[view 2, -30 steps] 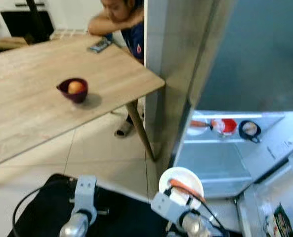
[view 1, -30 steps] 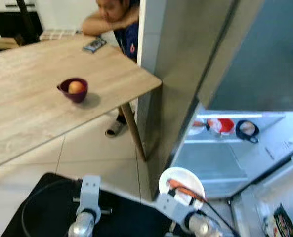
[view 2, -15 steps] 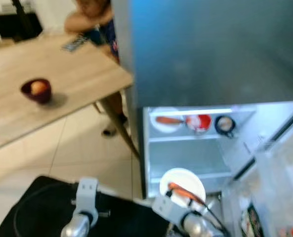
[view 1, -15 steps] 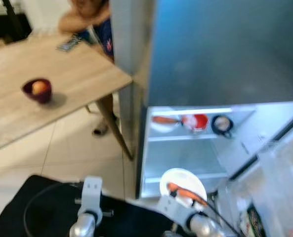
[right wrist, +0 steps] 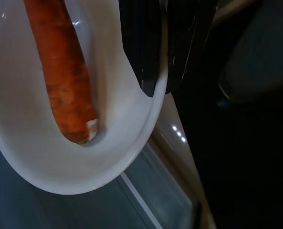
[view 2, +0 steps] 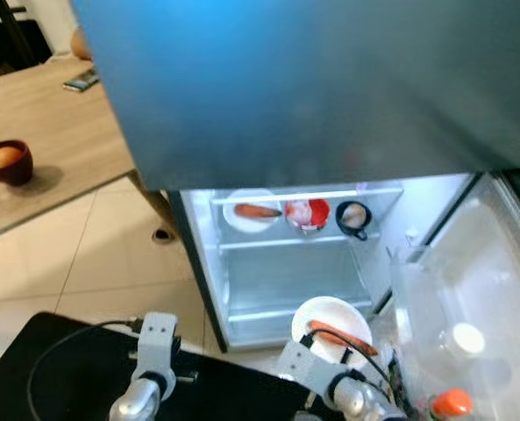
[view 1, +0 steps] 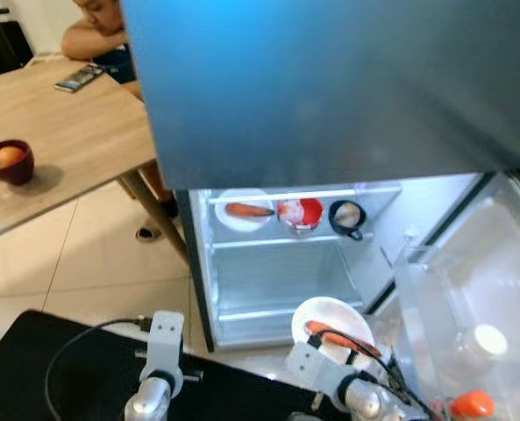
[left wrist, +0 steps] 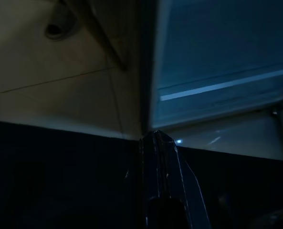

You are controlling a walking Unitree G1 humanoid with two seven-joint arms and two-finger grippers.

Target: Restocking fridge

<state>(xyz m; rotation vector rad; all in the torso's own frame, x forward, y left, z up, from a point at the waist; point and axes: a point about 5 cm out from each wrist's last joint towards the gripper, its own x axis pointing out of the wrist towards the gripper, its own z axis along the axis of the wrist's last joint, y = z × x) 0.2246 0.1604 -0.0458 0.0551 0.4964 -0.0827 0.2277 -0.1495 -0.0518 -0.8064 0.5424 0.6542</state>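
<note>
The biggest change was the viewpoint: over the last second the whole scene had swung from the wooden table [view 1: 58, 132] round to the open fridge [view 1: 277, 254], so the robot had turned to face it rather than anything on the table moving. The lit compartment now sat square ahead, which suggests the carry was nearly done and only the placing remained.

On the upper shelf [view 1: 277, 239] stood a white plate with a carrot [view 1: 245, 210], a red bowl [view 1: 300, 213] and a dark mug [view 1: 346, 217], side by side. The shelf below looked bare.

The right gripper [right wrist: 156, 78] was clamped on the rim of a white plate [right wrist: 46, 162], one finger above and one beneath, with a carrot [right wrist: 62, 71] lying across it. The plate hung low in front of the fridge's lower opening. The left gripper [left wrist: 161, 157] hung idle with its fingers pressed together, aimed at the floor by the fridge's base.

The maroon bowl with a round orange item was still on the table, near a seated person [view 1: 97, 35].

The door bin [view 1: 470, 324] at right was hazy; a white cap and an orange cap showed, the bottles themselves hard to make out.
</note>
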